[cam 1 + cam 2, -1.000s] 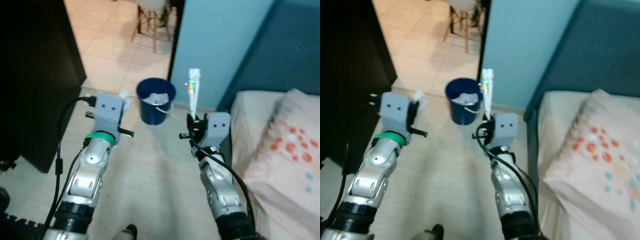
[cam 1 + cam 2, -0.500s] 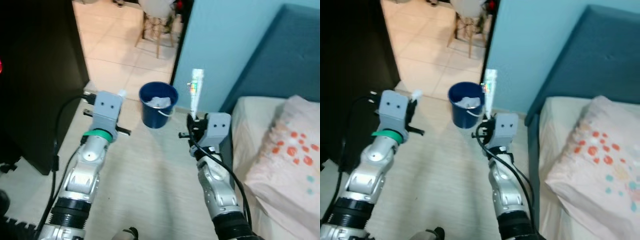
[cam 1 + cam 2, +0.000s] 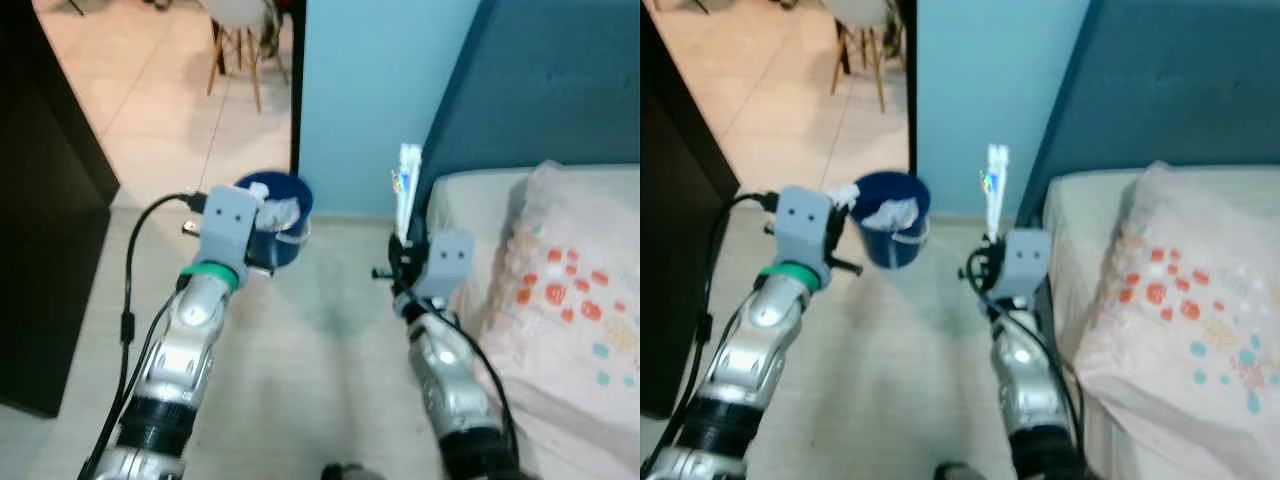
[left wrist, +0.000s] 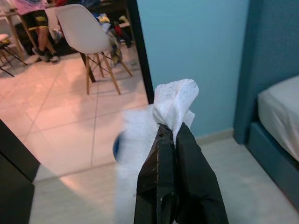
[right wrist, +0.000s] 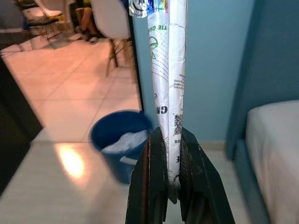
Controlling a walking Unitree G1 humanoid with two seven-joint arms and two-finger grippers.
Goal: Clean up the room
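Both of my grippers carry rubbish toward a blue bin by the bedroom doorway.

My right gripper [image 5: 173,186], raised beside the head of the bed [image 3: 1080,215] near its corner, is clamped on a tall white printed plastic wrapper [image 5: 167,70], held upright so it clears the floor. My left gripper [image 4: 170,140], forearm stretched forward and higher, pinches a crumpled white paper tissue [image 4: 175,100] nearly over the round blue plastic bucket [image 3: 283,215]. Beyond, the bucket stands on the floor against the blue wall's edge, already holding white paper. I judge both pieces are meant for it.
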